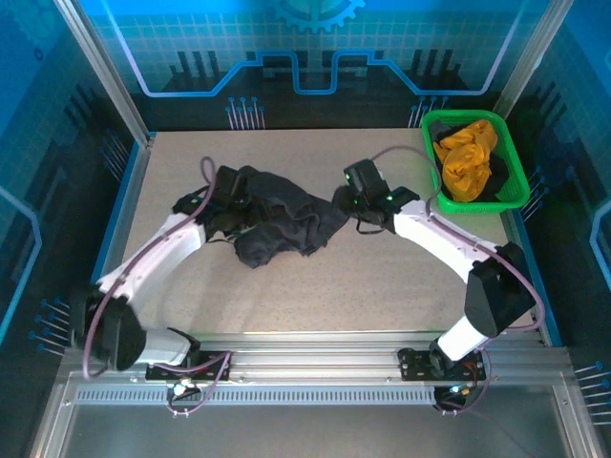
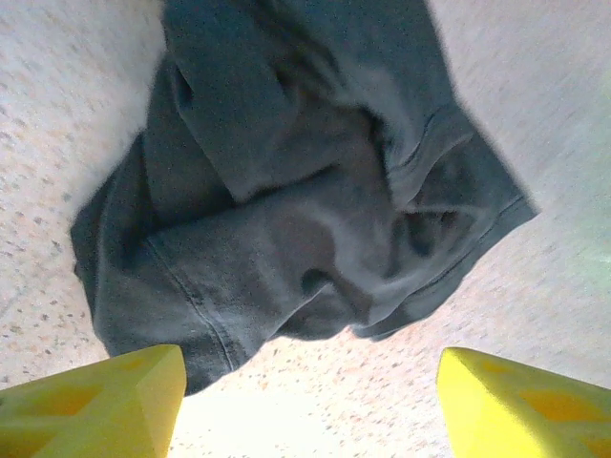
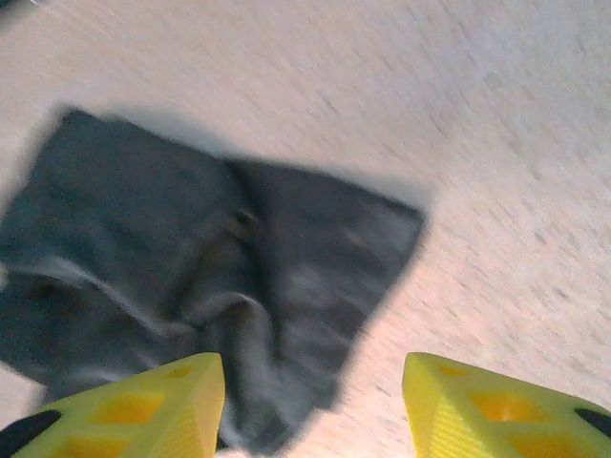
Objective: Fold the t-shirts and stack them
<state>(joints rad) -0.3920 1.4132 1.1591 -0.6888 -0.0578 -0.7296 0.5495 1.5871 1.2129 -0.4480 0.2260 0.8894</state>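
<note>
A charcoal t-shirt (image 1: 277, 218) of soft, rumpled knit with stitched hems lies bunched at the middle of the speckled table (image 1: 382, 286). The left gripper (image 2: 307, 370) and right gripper (image 3: 313, 370) flank it, wedge-shaped yellow fingers apart and empty. An orange t-shirt (image 1: 470, 157) sits crumpled in the green basket (image 1: 516, 186).

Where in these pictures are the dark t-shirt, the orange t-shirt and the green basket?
dark t-shirt (image 1: 282, 224): top view, crumpled middle.
orange t-shirt (image 1: 470, 157): top view, bunched upper fold.
green basket (image 1: 463, 115): top view, far rim.
</note>
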